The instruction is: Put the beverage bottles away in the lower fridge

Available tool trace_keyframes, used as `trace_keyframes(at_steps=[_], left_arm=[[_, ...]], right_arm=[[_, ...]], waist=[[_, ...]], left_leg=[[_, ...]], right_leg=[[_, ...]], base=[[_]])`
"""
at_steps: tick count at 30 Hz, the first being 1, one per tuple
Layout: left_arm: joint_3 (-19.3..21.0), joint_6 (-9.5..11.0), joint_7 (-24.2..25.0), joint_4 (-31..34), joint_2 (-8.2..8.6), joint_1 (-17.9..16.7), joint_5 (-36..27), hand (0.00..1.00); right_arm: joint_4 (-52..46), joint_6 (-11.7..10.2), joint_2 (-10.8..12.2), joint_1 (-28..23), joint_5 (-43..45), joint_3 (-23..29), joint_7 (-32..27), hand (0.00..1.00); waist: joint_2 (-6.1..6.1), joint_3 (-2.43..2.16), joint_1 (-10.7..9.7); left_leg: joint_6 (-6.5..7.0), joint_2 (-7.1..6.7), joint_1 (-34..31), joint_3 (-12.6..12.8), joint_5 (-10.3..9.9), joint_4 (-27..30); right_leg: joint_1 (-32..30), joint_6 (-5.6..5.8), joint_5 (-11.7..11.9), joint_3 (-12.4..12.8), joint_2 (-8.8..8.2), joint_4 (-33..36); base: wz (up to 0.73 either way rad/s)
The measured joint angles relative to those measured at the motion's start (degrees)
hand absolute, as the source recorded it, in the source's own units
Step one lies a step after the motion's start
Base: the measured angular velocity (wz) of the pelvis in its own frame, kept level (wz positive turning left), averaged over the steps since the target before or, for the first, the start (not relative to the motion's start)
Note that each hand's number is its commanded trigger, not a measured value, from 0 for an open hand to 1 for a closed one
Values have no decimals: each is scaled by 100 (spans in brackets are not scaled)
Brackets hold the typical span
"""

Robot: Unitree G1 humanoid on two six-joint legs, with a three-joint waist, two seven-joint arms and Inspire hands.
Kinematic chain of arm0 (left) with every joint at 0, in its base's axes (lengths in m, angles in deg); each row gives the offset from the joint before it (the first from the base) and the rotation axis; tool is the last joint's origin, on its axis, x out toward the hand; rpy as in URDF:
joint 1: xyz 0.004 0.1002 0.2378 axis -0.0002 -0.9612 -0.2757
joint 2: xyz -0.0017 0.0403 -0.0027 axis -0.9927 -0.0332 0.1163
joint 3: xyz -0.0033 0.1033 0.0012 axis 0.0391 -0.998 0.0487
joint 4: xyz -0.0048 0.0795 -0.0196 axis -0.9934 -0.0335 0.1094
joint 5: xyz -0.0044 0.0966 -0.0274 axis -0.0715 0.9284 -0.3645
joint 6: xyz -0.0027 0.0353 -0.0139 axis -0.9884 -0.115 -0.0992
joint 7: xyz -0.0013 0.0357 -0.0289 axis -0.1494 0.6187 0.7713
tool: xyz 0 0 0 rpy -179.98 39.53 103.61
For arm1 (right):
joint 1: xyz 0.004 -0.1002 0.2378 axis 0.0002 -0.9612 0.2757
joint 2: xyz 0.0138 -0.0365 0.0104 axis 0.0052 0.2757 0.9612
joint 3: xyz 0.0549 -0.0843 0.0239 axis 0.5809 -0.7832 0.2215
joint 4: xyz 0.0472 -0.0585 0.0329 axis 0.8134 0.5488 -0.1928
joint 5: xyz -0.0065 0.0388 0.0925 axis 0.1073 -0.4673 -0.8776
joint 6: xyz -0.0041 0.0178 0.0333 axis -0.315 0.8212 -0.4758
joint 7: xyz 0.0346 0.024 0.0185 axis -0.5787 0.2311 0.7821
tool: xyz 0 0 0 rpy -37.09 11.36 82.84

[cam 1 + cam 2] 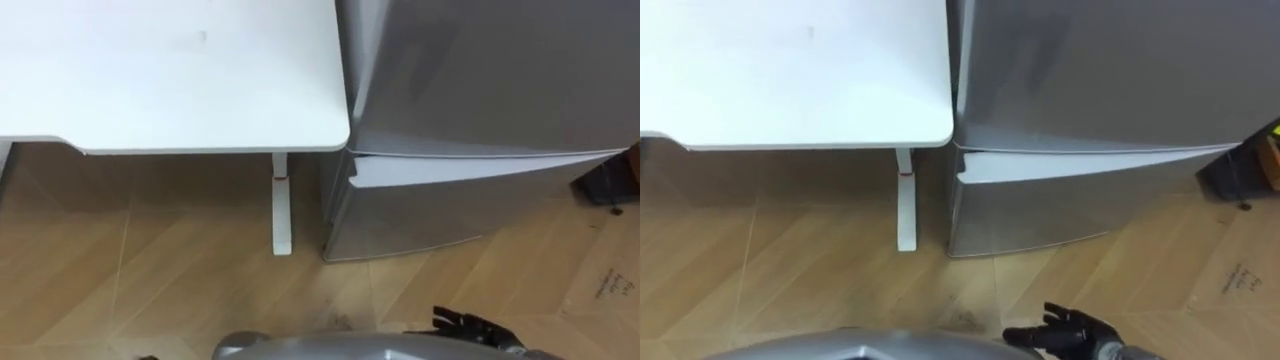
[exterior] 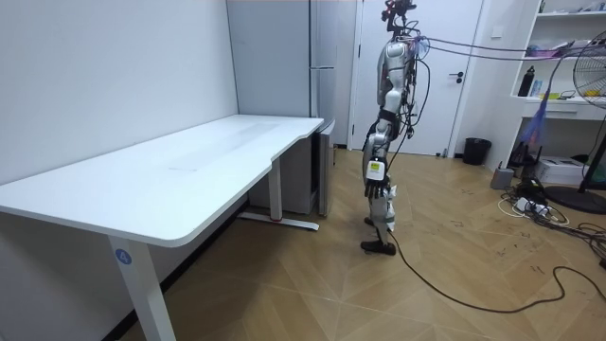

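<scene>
A silver fridge (image 1: 480, 70) stands right of the white table (image 1: 170, 70), seen from above. Its lower door (image 1: 440, 205) sits slightly ajar, with a pale strip showing along its top edge. My right hand (image 1: 1065, 333) hangs low before the fridge with empty fingers spread, well short of the door. In the room view I stand upright facing the fridge (image 2: 322, 85), a step from it, and my left hand (image 2: 376, 170) hangs at my side.
A white table leg (image 1: 281, 205) stands just left of the fridge. A dark object (image 1: 610, 185) sits on the floor at the fridge's right. Behind me are a black bin (image 2: 476, 150), shelves, a fan and floor cables (image 2: 530, 213).
</scene>
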Motion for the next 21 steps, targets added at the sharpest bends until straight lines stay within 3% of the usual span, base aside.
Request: trace_keyframes(at_steps=[6,12,21], left_arm=[[206,-165,-45,-7,155,-79,11,0],[294,-167,-97,-18,248,-203,246,0],[313,-169,-56,30,282,-280,253,0]], right_arm=[[555,129,61,50,-415,420,-468,0],[808,178,90,90,-265,789,-798,0],[828,186,79,152,394,826,-1469,0]], waist=[[45,2,-175],[67,2,-289],[99,-21,-309]], left_leg=[[6,-82,71,-232,4,-3],[6,-152,295,-223,3,-4],[6,-198,354,-179,3,-3]], right_leg=[[174,50,-82,-200,-78,-1],[325,112,-193,-182,-159,17],[406,147,-221,-161,-203,85]], base=[[20],[0],[0]])
